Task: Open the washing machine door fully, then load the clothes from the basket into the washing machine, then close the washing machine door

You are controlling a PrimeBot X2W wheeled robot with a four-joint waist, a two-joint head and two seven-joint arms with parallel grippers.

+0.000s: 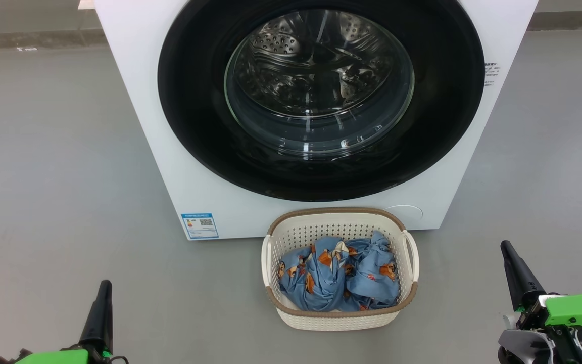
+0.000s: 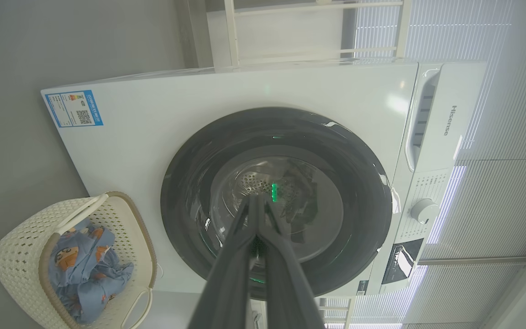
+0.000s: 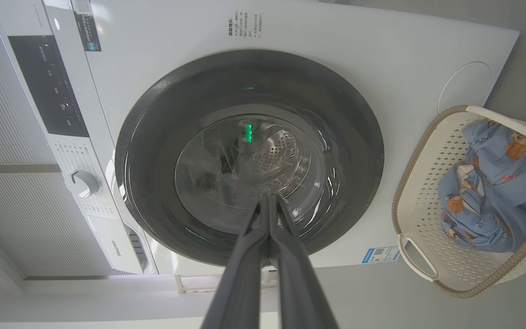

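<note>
Head view: door (image 1: 195,101) was shut; clothes (image 1: 339,275) lay in basket (image 1: 336,211), just before washer (image 1: 134,76). Left gripper (image 1: 104,290) and right gripper (image 1: 507,250) hung back, fingers pressed together. Risk: opening door might clip basket.

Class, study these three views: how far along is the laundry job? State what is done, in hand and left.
Done: nothing yet. The door sits shut on the washing machine, and the clothes lie in the basket. In hand: nothing; the left fingers and right fingers are shut, empty and apart from the door. Left: open the door, load the clothes, close it.
</note>
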